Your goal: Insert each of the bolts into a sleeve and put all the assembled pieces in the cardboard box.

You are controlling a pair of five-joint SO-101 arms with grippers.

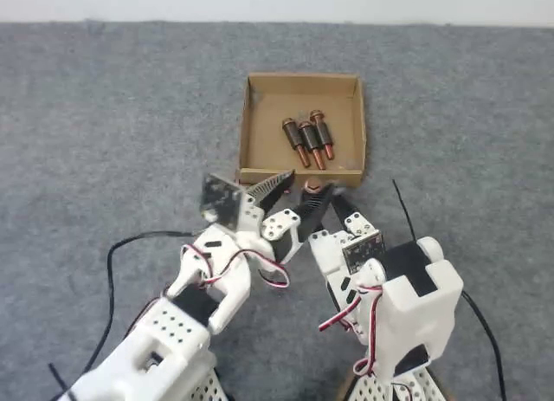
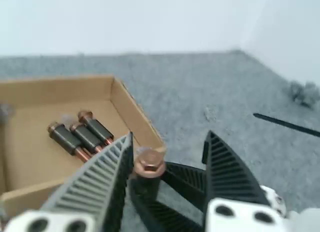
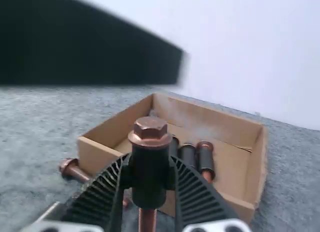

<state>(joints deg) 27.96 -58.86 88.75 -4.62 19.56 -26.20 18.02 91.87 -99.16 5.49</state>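
Sleeved bolt [image 3: 149,179] upright, head up, clamped in right pincer [image 3: 149,164]; left pincer [image 2: 169,138] spread wide.

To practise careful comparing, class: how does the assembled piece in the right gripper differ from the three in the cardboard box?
The held piece stands upright, head up, clamped by the right gripper; the three boxed pieces lie flat, side by side. The held piece is outside the cardboard box; the three boxed pieces rest on its floor. All are copper bolts in dark sleeves.
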